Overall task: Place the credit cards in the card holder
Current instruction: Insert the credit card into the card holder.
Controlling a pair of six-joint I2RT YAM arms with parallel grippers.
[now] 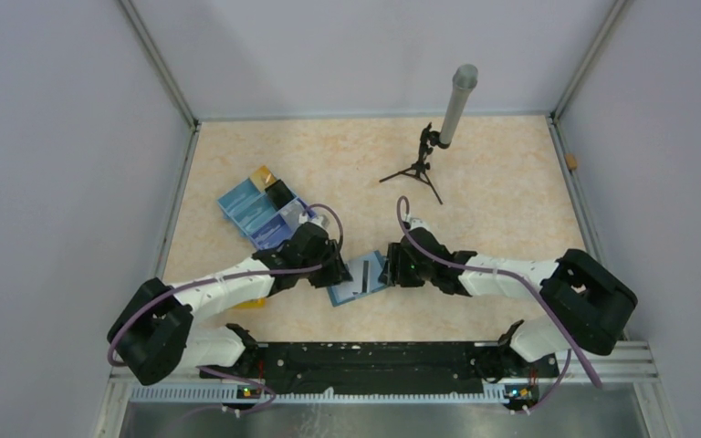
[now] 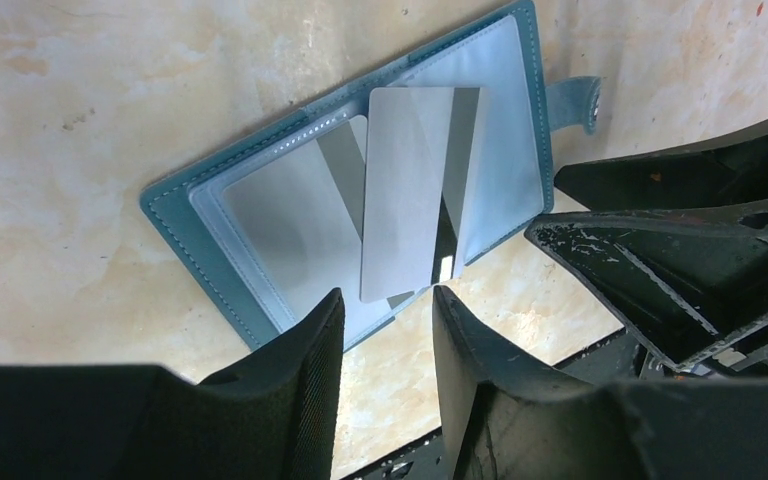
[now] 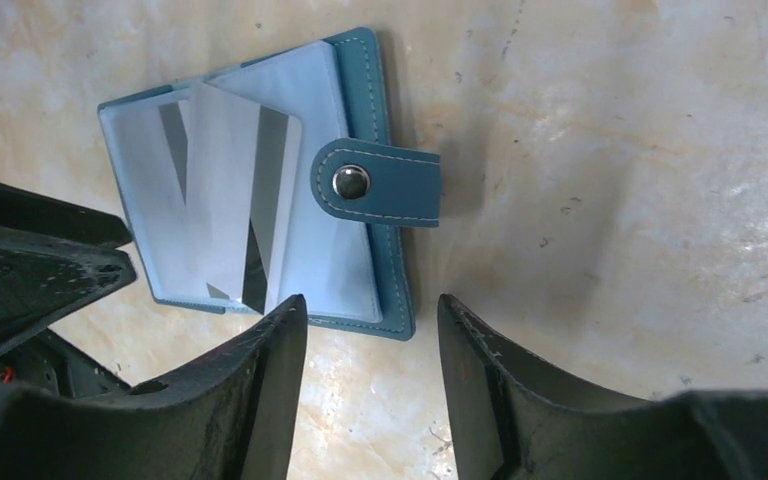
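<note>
**Both grippers open, silver card on the open holder**

The card holder [image 1: 358, 281] lies opened flat on the table [image 1: 493, 201], between your two grippers and just in front of the arm bases.

The silvery card [image 2: 405, 190] lies on its pale blue inside, near the middle, with one short end close to the holder's near edge. It's hard to say from the wrist views whether the card is tucked under a clear sleeve or just resting on top.

- Left gripper [image 2: 388, 295]: jaws apart, holding nothing. The card's near end sits right at the gap between the fingertips, not pinched.
- Right gripper [image 3: 372, 305]: jaws wide, holding nothing — the holder's near corner and bare table show between them, below the clasp [image 3: 375, 182].

The clasp strap is unfastened and sticks up from the holder's right edge.

The blue tray [image 1: 251, 214] sits behind the left gripper, with a gold card [image 1: 263, 175] and a black card [image 1: 281, 192] at its far end.
</note>
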